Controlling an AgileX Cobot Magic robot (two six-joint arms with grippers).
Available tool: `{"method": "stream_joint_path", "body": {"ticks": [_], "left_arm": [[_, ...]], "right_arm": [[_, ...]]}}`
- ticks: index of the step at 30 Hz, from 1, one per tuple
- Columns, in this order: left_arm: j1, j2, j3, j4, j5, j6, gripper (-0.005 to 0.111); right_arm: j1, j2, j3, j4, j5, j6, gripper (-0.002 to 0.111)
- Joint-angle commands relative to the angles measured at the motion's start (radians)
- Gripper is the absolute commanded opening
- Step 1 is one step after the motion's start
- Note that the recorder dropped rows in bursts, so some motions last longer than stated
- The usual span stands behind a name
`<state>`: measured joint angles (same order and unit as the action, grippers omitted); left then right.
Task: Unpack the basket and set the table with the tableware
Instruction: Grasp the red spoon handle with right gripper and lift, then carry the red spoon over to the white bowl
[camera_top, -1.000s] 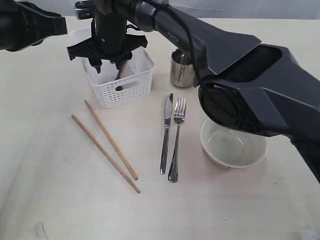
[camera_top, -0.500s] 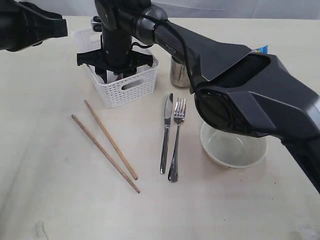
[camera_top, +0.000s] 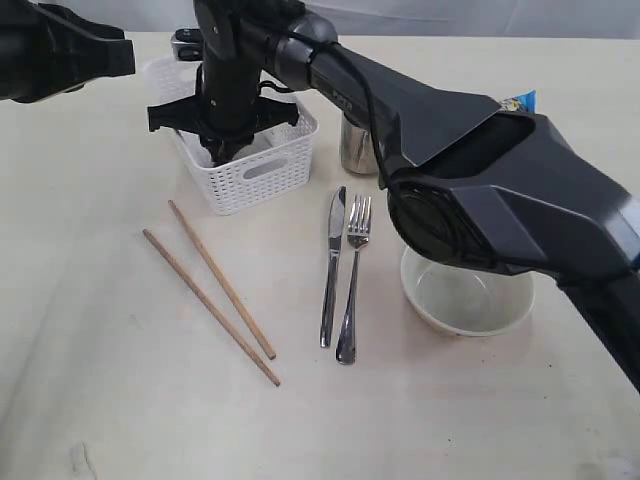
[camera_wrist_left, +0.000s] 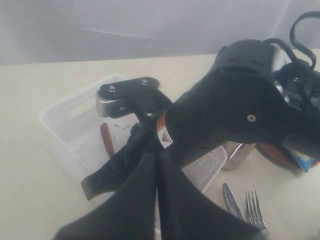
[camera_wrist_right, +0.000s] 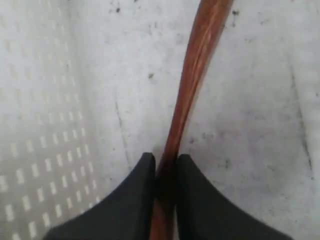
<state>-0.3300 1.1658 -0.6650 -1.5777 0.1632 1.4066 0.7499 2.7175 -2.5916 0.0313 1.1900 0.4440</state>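
Right pincer (camera_wrist_right: 164, 165) is clenched on the handle of the reddish-brown spoon (camera_wrist_right: 192, 85), its two black fingertips pressed against either side of the wood. The spoon lies flat on the floor of the white basket (camera_top: 262, 180), which sits toward the far left of the table (camera_top: 120, 420).

A second ago I had this pincer hovering above the basket with its jaws apart. Since then it has dropped inside and closed. I judge the grasp is made and the spoon is ready to lift, though it has not left the basket floor yet.

Already laid out on the table are the chopsticks (camera_top: 215, 290), the knife (camera_top: 331, 265) and fork (camera_top: 353, 280) side by side, the bowl (camera_top: 465, 295) and the steel cup (camera_top: 355, 150). So the unpacking looks well along.

My right arm reaches clear across the middle, from the near right to the basket, with the wrist pointing straight down into it. The grip is low on the handle, so I would lift straight up to clear the basket wall.

Left pincer (camera_wrist_left: 157, 170) is clenched on nothing, held raised off to the far left, looking down on the basket.
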Motion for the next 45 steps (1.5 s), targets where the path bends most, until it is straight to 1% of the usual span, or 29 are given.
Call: {"method": "stream_joint_path", "body": {"ticks": [1, 8, 15, 21, 25, 27, 30, 34, 37, 40, 45], "left_arm": [[-0.005, -0.004, 0.006, -0.001, 0.002, 0.005, 0.0], [-0.005, -0.004, 0.006, -0.001, 0.002, 0.005, 0.0], [-0.005, -0.004, 0.006, -0.001, 0.004, 0.01, 0.0], [-0.005, -0.004, 0.006, -0.001, 0.002, 0.014, 0.0], [-0.005, -0.004, 0.006, -0.001, 0.002, 0.017, 0.0], [-0.005, -0.004, 0.006, -0.001, 0.0, 0.017, 0.0], [-0.005, -0.004, 0.006, -0.001, -0.002, 0.017, 0.0], [-0.005, -0.008, 0.013, -0.015, -0.002, 0.017, 0.0], [-0.005, -0.02, 0.023, -0.02, -0.005, 0.021, 0.0], [-0.005, -0.036, 0.023, -0.027, -0.002, 0.025, 0.0], [-0.005, -0.059, 0.023, -0.03, 0.001, 0.025, 0.0]], "right_arm": [[-0.006, -0.013, -0.033, -0.042, 0.031, -0.048, -0.001], [-0.003, -0.092, -0.04, -0.092, 0.031, -0.066, -0.001], [-0.002, -0.145, -0.042, -0.096, 0.031, -0.116, -0.001], [-0.002, -0.249, -0.042, -0.096, 0.031, -0.175, -0.001], [-0.002, -0.339, 0.027, -0.092, 0.031, -0.197, -0.001], [-0.002, -0.391, 0.108, -0.12, 0.031, -0.202, -0.001], [-0.002, -0.49, 0.257, -0.231, 0.031, -0.174, -0.001], [-0.012, -0.662, 0.494, -0.321, 0.031, -0.15, -0.001], [-0.039, -0.816, 0.707, -0.312, 0.019, -0.121, -0.001], [-0.075, -0.992, 0.958, -0.289, -0.098, -0.075, -0.001], [-0.119, -1.298, 1.351, -0.24, -0.219, -0.035, -0.001]]}}
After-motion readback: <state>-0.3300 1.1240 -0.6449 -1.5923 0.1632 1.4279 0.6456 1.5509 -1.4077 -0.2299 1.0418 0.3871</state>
